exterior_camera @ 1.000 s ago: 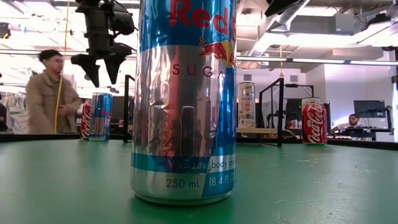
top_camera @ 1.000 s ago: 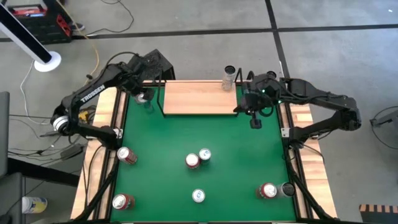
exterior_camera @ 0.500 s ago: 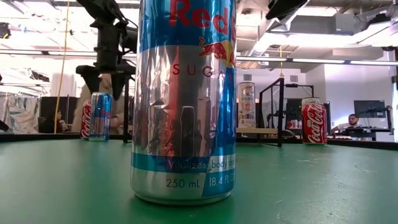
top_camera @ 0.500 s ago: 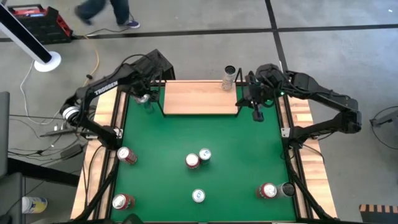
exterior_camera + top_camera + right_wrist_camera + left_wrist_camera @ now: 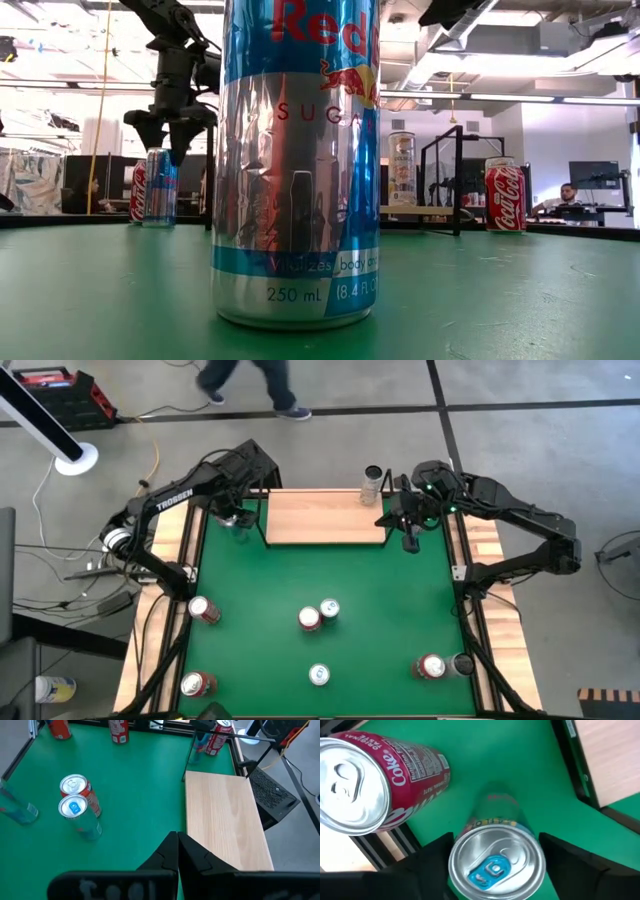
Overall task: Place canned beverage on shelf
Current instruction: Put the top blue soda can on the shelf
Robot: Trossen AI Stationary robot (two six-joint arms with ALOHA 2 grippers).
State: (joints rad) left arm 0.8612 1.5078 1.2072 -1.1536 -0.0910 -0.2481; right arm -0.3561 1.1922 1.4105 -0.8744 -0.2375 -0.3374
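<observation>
The left end effector (image 5: 236,517) hung at the far left corner of the green table (image 5: 380,600), just off the shelf's left end. Its fingers (image 5: 432,857) stood apart, one on each side of a blue-tabbed can (image 5: 496,862) that stood upright between them; whether they touched it could not be told. A red Coke can (image 5: 367,782) stood just beside that can, nearer the table's edge.

The shelf (image 5: 322,517), a light-wood board with black wire ends, lay along the table's far edge. A slim pale can (image 5: 371,484) stood upright at its far right corner.

The right end effector (image 5: 409,540) hovered beside the shelf's right end, its fingers (image 5: 172,851) pressed together and holding nothing.

Other cans stood on the table well apart from the shelf: a red and a blue-tabbed pair (image 5: 318,614) touching near the middle, one silver-blue can (image 5: 319,674) close to the low camera, two red ones (image 5: 200,609) down the left side and a red one (image 5: 431,666) at the near right. A person's legs (image 5: 250,382) showed on the floor beyond the table.
</observation>
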